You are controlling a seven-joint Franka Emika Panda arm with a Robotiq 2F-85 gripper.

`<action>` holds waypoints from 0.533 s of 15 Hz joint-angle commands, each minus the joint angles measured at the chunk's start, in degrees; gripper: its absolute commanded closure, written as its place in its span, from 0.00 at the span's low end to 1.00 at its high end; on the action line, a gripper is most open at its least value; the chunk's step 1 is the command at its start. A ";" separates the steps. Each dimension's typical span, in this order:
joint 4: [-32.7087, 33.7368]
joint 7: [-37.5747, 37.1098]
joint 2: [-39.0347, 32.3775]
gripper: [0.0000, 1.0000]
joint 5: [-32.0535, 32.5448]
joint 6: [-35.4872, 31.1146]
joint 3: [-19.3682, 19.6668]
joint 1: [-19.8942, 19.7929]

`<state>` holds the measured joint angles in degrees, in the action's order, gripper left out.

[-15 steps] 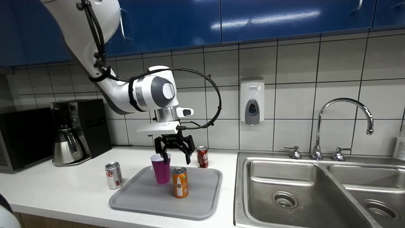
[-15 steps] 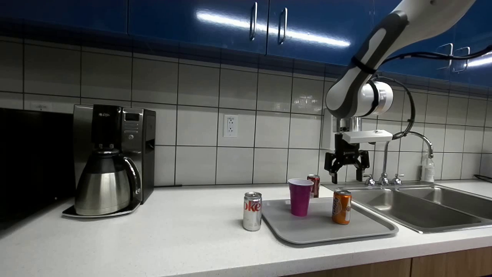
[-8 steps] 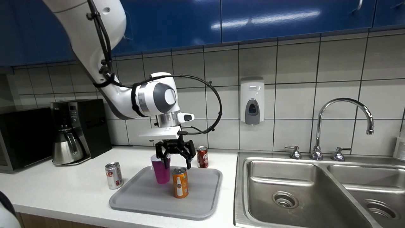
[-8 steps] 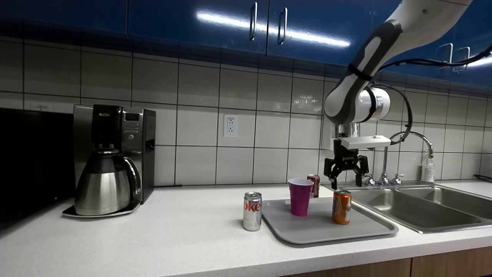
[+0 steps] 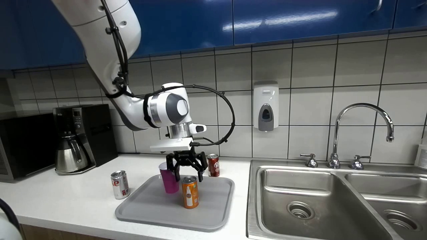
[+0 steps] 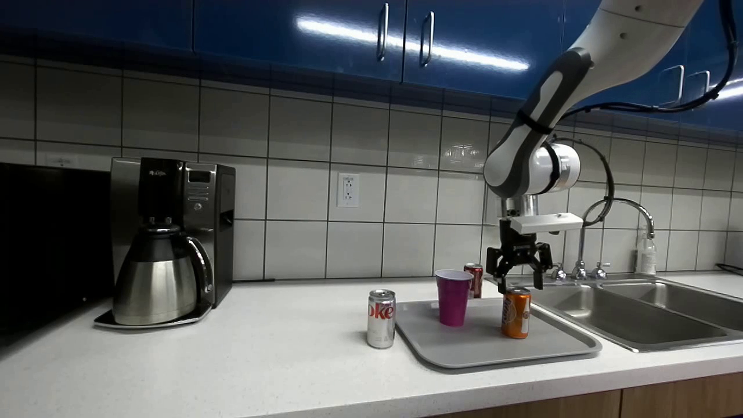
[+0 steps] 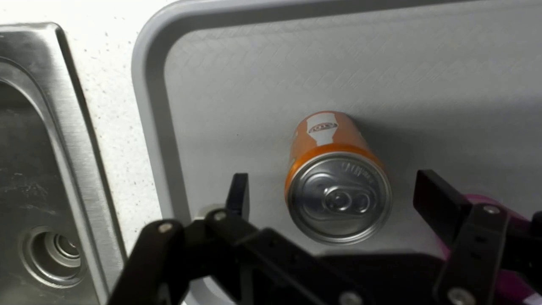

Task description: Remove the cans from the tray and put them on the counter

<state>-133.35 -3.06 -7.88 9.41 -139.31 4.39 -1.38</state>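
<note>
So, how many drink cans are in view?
3: the silver Coke can on the counter beside the tray, the orange can on the tray, and the dark red can on the counter near the tiled wall. Any behind the coffee maker would be hidden.

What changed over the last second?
The black two-fingered hand moved down toward the orange metal can, jaws open; nothing gripped or released. Unmoved: that can and the magenta tapered cup on the grey rectangular tray; the silver-red metal can and dark red-brown metal can on the white counter.
</note>
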 commanded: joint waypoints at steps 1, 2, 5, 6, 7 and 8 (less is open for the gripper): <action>2.11 -1.28 -2.17 0.00 1.90 0.13 -0.17 0.26; 2.35 -1.39 -2.68 0.00 2.04 0.21 -0.15 0.36; 2.99 -1.70 -4.08 0.00 2.44 0.46 -0.06 0.65; 3.15 -1.69 -4.45 0.00 2.47 0.52 -0.06 0.75; 3.21 -1.65 -4.70 0.00 2.54 0.52 -0.04 0.85; 3.35 -1.69 -5.06 0.00 2.66 0.54 0.01 0.95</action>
<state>-131.45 -3.20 -11.72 10.48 -139.31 4.38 -0.83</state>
